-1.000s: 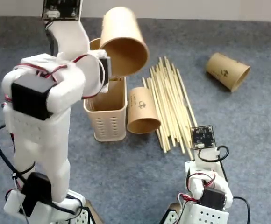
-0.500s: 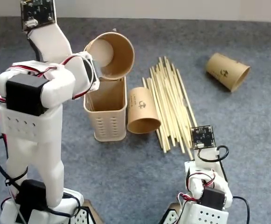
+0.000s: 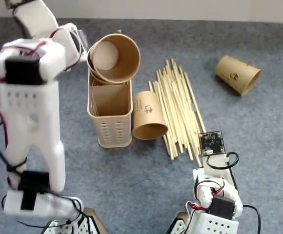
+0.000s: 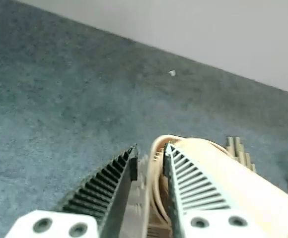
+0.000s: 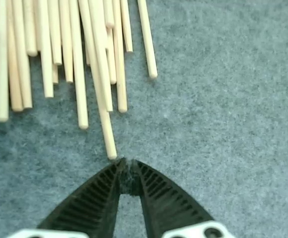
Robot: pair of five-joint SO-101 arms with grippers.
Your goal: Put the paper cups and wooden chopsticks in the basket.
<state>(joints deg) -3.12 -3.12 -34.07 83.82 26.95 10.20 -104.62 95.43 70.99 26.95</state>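
Grey carpet, high view: basket holds two nested paper cups at its far end. The chopsticks run near-to-far, and my right arm, folded low, is nearest.

Left wrist view: left gripper narrowly parted astride a cup's rim; I read it as slack.

Right wrist view: right gripper closed, stick ends just beyond its tips.

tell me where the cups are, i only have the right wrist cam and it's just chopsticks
Observer: Two nested paper cups lean tilted in the far end of the basket.
Operator: any left on the table
Observer: A third cup lies on its side between the basket and the chopsticks.
Operator: that all
Observer: No, a fourth cup lies on its side on the chopsticks' other side, apart from them.
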